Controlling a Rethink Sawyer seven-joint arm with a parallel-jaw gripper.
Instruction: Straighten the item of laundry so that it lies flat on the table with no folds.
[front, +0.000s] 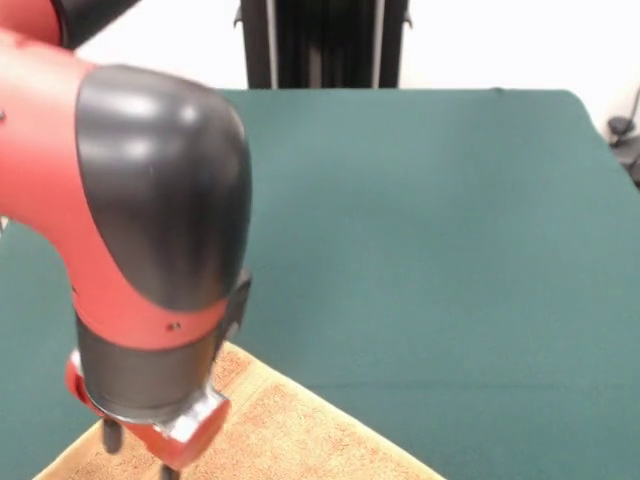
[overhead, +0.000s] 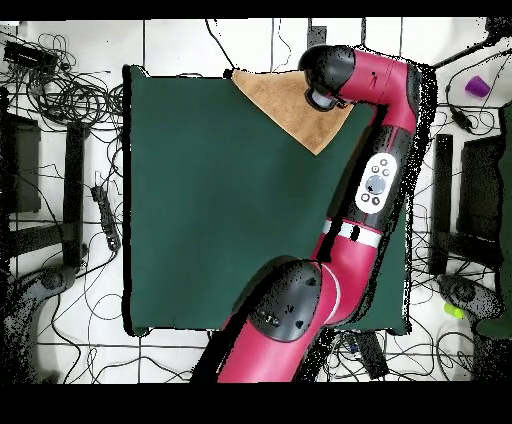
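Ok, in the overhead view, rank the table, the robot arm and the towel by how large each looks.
1. The table, the largest by far.
2. The robot arm, stretching across the table's right side, though it sits nearer the camera, which inflates it.
3. The towel, the smallest, a tan patch at the table's top edge, partly covered by the arm's end.

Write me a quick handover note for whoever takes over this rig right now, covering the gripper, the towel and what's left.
Gripper: low over the towel, its fingers showing at the front view's bottom edge, open and holding nothing.
Towel: at the table's edge, one corner pointing inward, part of it past the edge. The visible part looks smooth; no obvious folds.
Done: apparently mostly flattened.
Left: check the hidden part, pull the towel fully onto the table.
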